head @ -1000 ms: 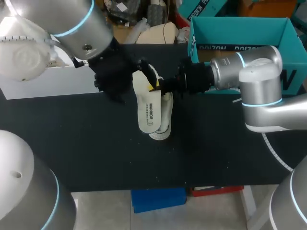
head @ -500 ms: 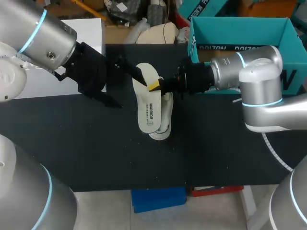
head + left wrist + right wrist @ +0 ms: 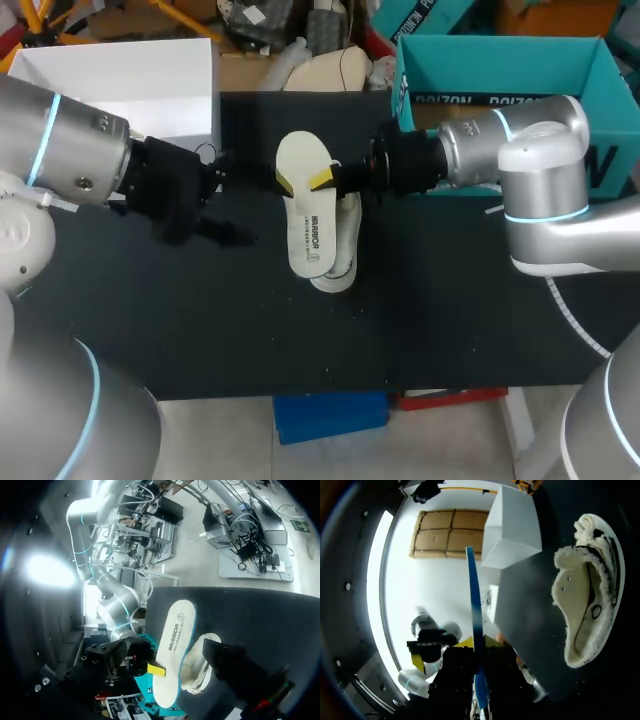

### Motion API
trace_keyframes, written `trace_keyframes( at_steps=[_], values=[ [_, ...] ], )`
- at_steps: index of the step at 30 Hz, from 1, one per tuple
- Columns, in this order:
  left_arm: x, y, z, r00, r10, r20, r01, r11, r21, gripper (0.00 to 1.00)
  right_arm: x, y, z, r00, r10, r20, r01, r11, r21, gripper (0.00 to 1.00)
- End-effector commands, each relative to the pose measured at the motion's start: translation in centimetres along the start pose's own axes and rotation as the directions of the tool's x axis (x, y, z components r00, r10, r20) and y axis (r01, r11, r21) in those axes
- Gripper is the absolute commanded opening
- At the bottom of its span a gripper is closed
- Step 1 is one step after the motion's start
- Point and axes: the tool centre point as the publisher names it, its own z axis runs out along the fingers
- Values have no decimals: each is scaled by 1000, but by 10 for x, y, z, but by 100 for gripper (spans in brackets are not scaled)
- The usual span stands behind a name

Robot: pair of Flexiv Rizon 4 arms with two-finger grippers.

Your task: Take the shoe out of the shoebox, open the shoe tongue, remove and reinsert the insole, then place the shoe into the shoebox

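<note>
At the table (image 3: 200,330) middle, near the far edge | insole (image 3: 311,222) pinched near one end by right gripper (image 3: 321,179), held over the shoe (image 3: 346,250) | judged light and floppy, best taken by an edge

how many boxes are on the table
2: a white rectangular box at the far left of the black table, and an open teal cardboard shoebox at its far right.
</note>
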Motion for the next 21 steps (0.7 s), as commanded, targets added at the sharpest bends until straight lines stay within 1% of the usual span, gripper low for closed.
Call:
trace_keyframes(
  at_steps=[1, 5, 10, 12, 13, 21],
  values=[
    [14, -1, -5, 853, 7, 522, 2, 1000, -17, 100, 0, 0, 0, 1000, 1, 1, -1, 1000, 0, 0],
    [21, 3, -1, 841, 27, 540, -22, 1000, -15, 100, 0, 0, 0, 1000, 1, 1, -1, 1000, 0, 0],
    [30, 7, 6, 827, 37, 562, -49, 999, 7, 100, 0, 0, 0, 1000, 1, 1, -1, 1000, 0, 0],
    [37, 9, 12, 838, 46, 543, -63, 998, 12, 100, 0, 0, 0, 1000, 1, 1, -1, 1000, 0, 0],
    [40, 10, 16, 839, 21, 543, -46, 998, 31, 100, 0, 0, 0, 1000, 1, 1, -1, 1000, 0, 0],
    [40, 10, 16, 839, 21, 543, -46, 998, 31, 100, 0, 0, 0, 1000, 1, 1, -1, 1000, 0, 0]
  ],
)
